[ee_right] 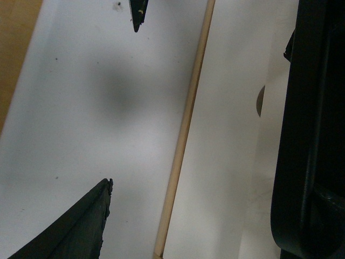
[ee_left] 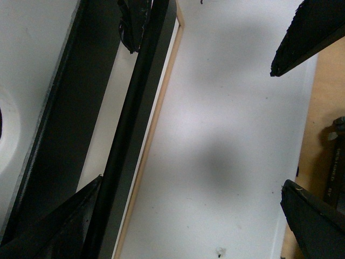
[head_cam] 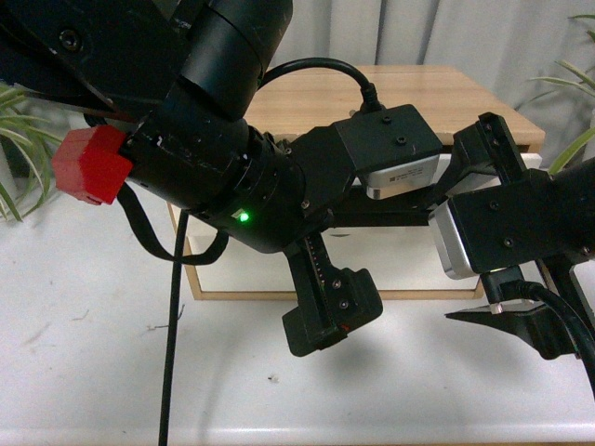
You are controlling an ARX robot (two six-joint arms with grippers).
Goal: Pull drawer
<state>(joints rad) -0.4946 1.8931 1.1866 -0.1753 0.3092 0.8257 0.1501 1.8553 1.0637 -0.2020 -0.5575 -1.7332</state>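
Note:
The drawer (head_cam: 244, 269) has a white front set in a wooden cabinet, mostly hidden behind my arms. Its black bar handle (ee_left: 135, 113) crosses the left wrist view over a dark plate (ee_left: 64, 129). My left gripper (ee_left: 191, 186) is open, with one finger (ee_left: 64, 226) against the bar on the plate side and the other (ee_left: 315, 224) far off above the table. In the right wrist view the handle (ee_right: 304, 135) runs beside the notch (ee_right: 260, 101). My right gripper (ee_right: 205, 189) is open, one finger (ee_right: 70, 232) over the table.
The cabinet's wooden top (head_cam: 307, 98) stands on a white table (head_cam: 93, 353). Plant leaves hang at the left (head_cam: 14, 149) and right (head_cam: 572, 93). A black cable (head_cam: 172, 325) drops from my left arm to the table's front edge.

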